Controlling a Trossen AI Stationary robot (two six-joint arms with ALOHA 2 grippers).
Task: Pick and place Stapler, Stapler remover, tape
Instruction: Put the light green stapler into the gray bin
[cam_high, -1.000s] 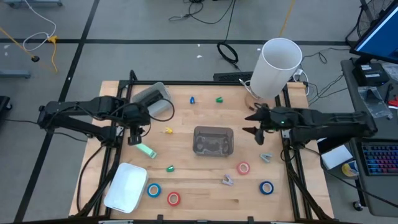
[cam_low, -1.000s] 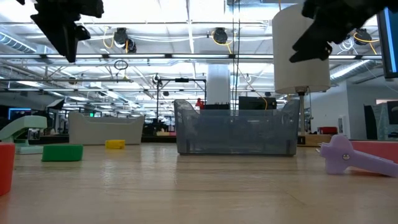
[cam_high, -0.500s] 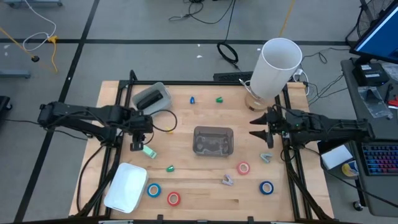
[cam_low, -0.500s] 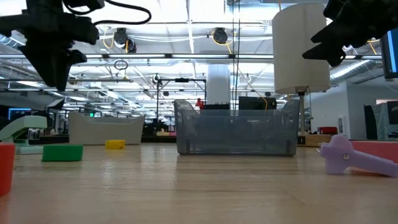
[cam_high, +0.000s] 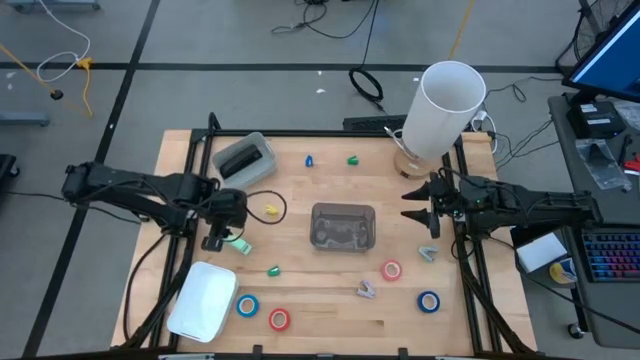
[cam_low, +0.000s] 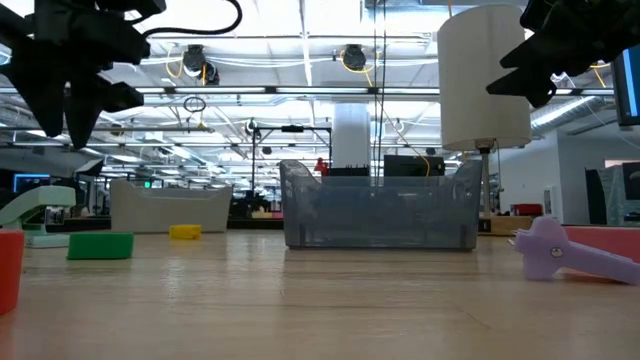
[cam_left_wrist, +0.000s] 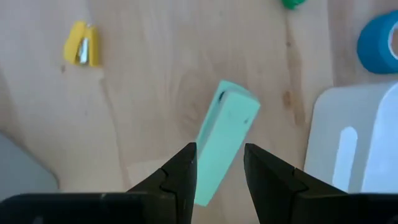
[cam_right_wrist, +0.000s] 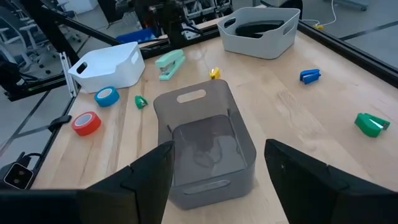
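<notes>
From my remote seat I list first the wooden table (cam_high: 330, 190), pale plank top inside a black frame, set on a grey floor with cables; the low view shows a wide hall with ceiling lights behind it. Next, a tall white cylinder (cam_high: 446, 108) at the table's 1 o'clock corner, a white open bin (cam_high: 205, 300) at 7 o'clock, a grey bin (cam_high: 245, 158) at 10 o'clock, and a clear grey container (cam_high: 342, 226) at centre. The stapler (cam_left_wrist: 222, 138), a small mint-green oblong block, lies flat at 9 o'clock from that container; in the high view its long axis runs roughly from 10 to 4 o'clock. The left gripper (cam_high: 217, 238) hangs directly over it, fingers (cam_left_wrist: 180, 171) parted on either side of its near end, apart from it as far as I can tell. The right gripper (cam_high: 420, 208) waits at 3 o'clock from the container, jaws spread wide and holding nothing. Tape: blue roll (cam_high: 247, 305) and red roll (cam_high: 279, 319) at 7 o'clock; pink roll (cam_high: 391, 270) and blue roll (cam_high: 429, 301) at 5 o'clock.
</notes>
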